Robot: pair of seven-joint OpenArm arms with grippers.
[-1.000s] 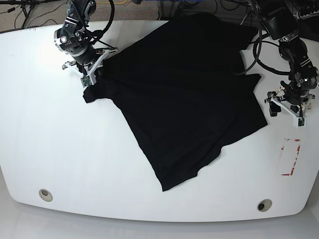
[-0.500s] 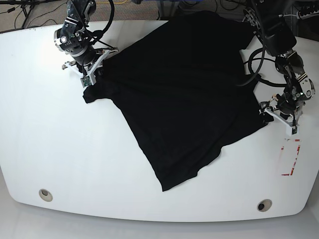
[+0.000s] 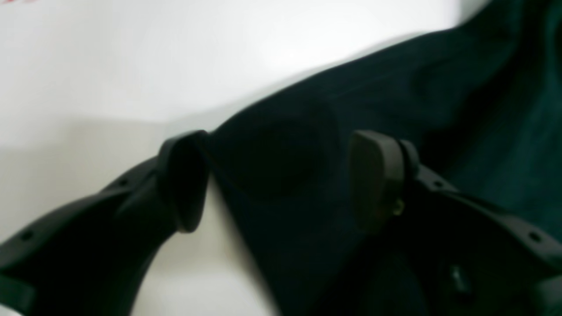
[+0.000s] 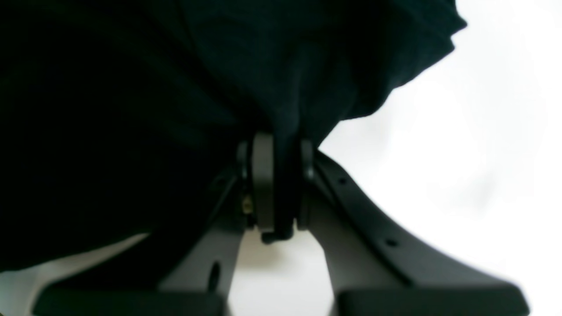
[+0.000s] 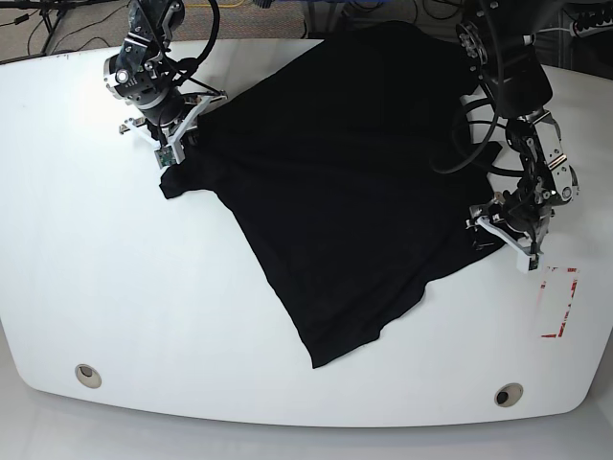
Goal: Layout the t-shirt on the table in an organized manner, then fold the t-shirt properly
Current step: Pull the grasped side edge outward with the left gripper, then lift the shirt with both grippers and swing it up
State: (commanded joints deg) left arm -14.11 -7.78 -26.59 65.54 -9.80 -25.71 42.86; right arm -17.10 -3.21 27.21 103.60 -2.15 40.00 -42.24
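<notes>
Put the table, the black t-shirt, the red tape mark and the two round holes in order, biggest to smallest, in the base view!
1. the table
2. the t-shirt
3. the red tape mark
4. the two grommet holes, which look about the same size as each other

- Setting: you are looking at a robotics lab or test bench, not a home.
- Work surface: a large white table (image 5: 115, 287) with curved edges, two round grommet holes (image 5: 87, 374), and red tape marks (image 5: 559, 302) near your left arm's side.
- Fixtures: two black robot arms (image 5: 144, 57) mounted at the far edge.
- Background: you see loose black cables (image 5: 38, 29) trailing on the floor behind the table.
</notes>
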